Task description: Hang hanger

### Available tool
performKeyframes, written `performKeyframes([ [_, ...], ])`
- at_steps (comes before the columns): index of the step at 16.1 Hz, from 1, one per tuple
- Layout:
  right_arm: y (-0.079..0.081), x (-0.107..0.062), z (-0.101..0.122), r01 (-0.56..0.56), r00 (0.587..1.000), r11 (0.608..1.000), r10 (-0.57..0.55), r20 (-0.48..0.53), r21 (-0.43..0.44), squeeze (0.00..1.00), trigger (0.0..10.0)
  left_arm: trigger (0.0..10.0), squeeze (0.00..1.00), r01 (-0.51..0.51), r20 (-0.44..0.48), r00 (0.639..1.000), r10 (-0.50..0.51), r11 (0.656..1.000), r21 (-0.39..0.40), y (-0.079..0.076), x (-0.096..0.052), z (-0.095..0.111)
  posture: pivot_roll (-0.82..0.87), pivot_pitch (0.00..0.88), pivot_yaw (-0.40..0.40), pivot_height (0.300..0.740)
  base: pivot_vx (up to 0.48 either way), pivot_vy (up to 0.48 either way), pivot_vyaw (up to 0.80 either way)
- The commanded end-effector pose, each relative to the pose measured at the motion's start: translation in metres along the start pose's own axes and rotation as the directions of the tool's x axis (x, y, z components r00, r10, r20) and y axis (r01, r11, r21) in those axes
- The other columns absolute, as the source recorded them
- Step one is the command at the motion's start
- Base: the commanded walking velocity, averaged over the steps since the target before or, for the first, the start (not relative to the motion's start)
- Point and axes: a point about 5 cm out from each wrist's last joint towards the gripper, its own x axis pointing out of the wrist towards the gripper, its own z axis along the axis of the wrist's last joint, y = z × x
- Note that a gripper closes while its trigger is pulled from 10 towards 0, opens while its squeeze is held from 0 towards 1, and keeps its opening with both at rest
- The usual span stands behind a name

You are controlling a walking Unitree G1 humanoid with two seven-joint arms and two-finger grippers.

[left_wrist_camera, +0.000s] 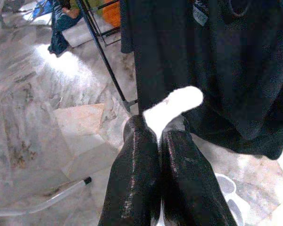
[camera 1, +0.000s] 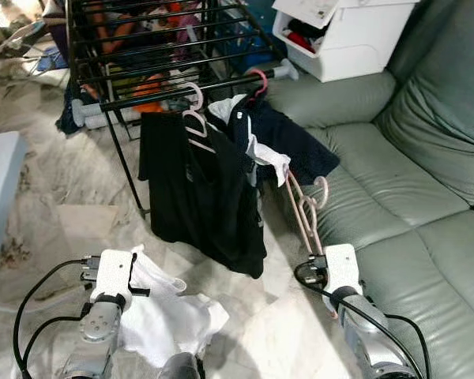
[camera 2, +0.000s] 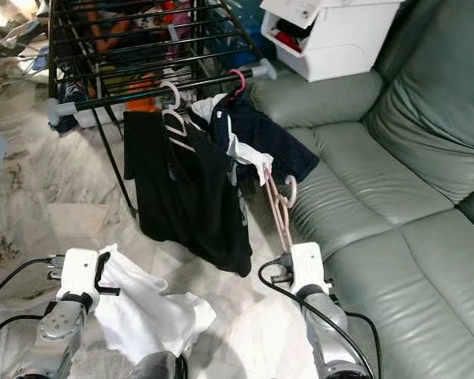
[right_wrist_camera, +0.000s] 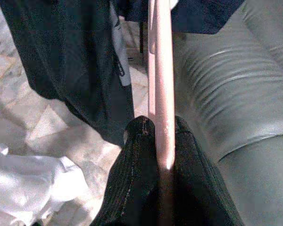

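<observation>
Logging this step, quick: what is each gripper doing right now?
Left gripper: closed on the white garment.
Right gripper: closed on the pink hanger.

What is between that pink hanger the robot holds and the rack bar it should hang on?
The right gripper holds the pink hanger beside the sofa. Toward the rack bar, the dark clothes already hanging there and their hangers crowd the near stretch; bare bar shows further to the robot's left.
</observation>
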Motion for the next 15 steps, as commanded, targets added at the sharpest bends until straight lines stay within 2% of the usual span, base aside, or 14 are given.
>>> performKeyframes([
  [1,0.002,0.003,0.008,-0.011,1.000,1.000,0.010,0.028,0.026,0.00,10.0,10.0,0.00,-0.027,0.033,0.999,0.028,1.000,-0.008,0.006,0.003,0.008,0.00,0.000,0.018,0.740,0.000,0.000,0.80],
  [2,0.002,0.003,0.008,-0.005,1.000,0.998,0.003,0.027,0.055,0.00,10.0,10.0,0.00,-0.026,0.034,0.999,0.026,1.000,-0.009,0.005,0.003,0.009,-0.01,0.000,0.019,0.740,0.000,0.000,0.79],
  [4,0.002,0.003,0.009,-0.004,1.000,0.999,0.003,0.027,0.042,0.00,10.0,10.0,0.00,-0.017,0.035,0.999,0.017,1.000,-0.005,0.004,0.004,0.009,-0.01,0.000,0.022,0.740,0.000,0.000,0.79],
  [13,-0.010,0.000,0.014,0.086,0.993,0.993,-0.092,0.071,0.081,0.00,10.0,10.0,0.00,0.012,0.040,0.999,-0.012,1.000,0.000,0.002,0.005,0.010,-0.02,0.000,0.028,0.740,0.000,0.000,0.00],
  [15,-0.019,-0.007,0.015,0.123,0.987,0.991,-0.129,0.101,0.061,0.00,10.0,10.0,0.00,0.033,0.046,0.998,-0.034,0.999,0.013,0.009,0.002,0.009,-0.02,0.000,0.025,0.740,0.000,0.000,0.00],
])
